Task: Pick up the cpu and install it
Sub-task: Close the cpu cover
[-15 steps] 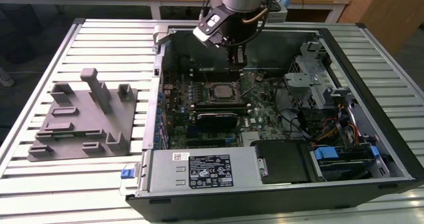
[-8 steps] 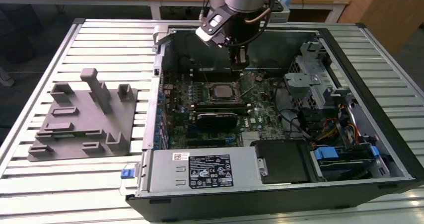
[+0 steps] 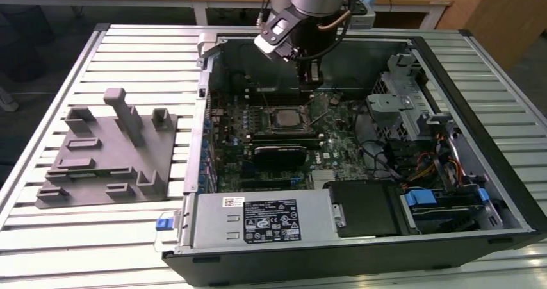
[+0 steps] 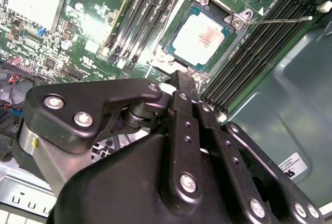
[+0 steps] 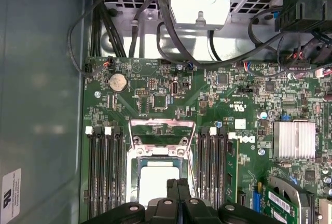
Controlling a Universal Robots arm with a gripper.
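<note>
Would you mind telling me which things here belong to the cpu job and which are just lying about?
Job: cpu, lying in the open socket frame; gripper, shut, near the cpu.
Lying about: grey tray beside the case; coin battery; heat sink; memory slots.

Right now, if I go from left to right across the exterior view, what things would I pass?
grey moulded tray → cpu, lying in its socket inside the open computer case → metal drive cage
</note>
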